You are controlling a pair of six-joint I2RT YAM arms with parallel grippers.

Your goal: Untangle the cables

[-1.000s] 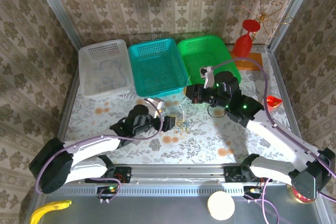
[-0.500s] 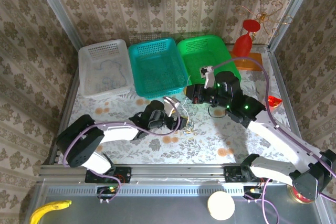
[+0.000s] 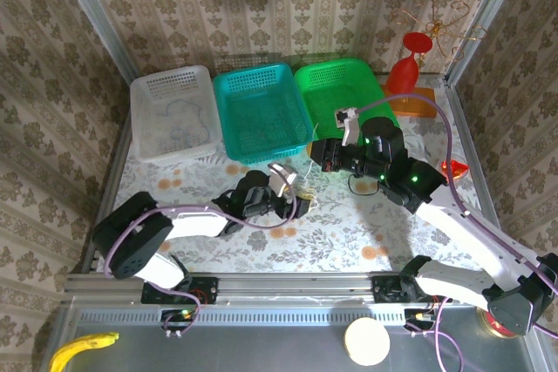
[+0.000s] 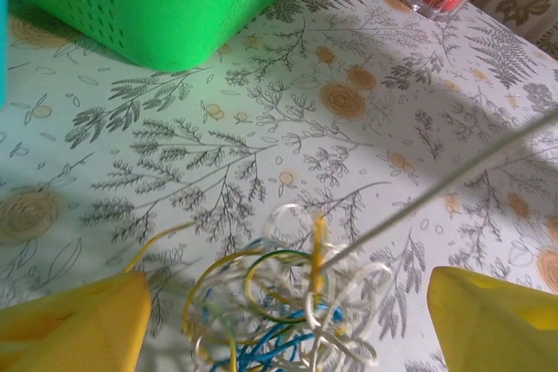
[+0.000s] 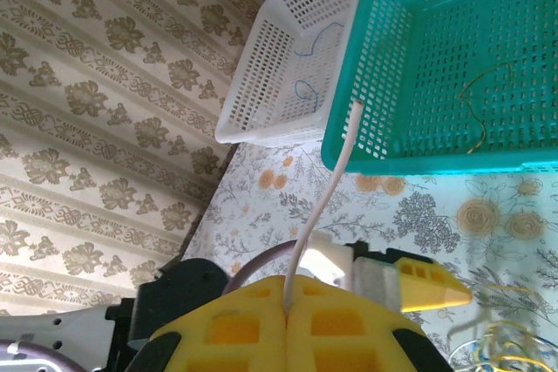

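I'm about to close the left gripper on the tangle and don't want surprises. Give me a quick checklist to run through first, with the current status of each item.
1. The left gripper is open, with a finger on each side of the tangle: ok.
2. The right gripper is shut on a cream wire: ok.
3. A pale strand leaves the tangle straight, with no slack: ok.
4. That pale strand is the wire the right gripper holds: cannot tell.
5. The pale strand is free of the other loops: cannot tell, since it runs into the knot.
6. The green basket stands apart from the tangle: ok.
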